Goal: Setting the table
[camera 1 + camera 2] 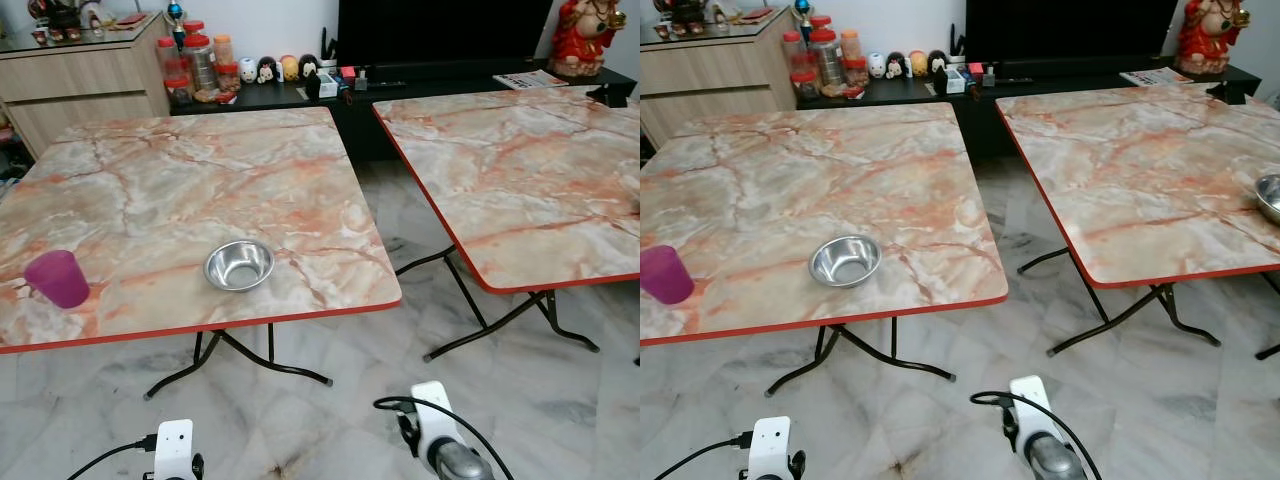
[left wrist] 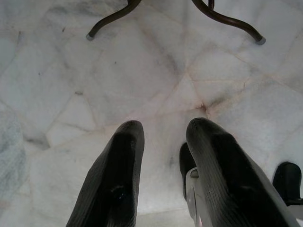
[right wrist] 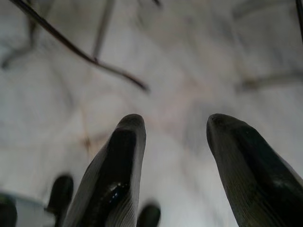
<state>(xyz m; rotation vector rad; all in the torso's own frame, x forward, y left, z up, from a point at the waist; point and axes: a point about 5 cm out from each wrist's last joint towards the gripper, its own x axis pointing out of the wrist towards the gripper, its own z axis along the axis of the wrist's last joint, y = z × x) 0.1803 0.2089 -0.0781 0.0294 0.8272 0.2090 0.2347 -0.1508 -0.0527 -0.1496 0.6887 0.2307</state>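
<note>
Marble-look red-edged folding tabletop [image 1: 180, 180] carries shiny steel bowl [image 1: 239, 265] near front edge and purple plastic cup [image 1: 58, 278] at front-left corner, likely awaiting placement; left gripper [image 2: 161, 142] and right gripper [image 3: 173, 137] hang over floor, fingers apart, empty.

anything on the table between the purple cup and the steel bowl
No. Bare marble-pattern tabletop lies between the purple cup and the steel bowl, as both eye views show. They stand apart near the table's front edge.
</note>
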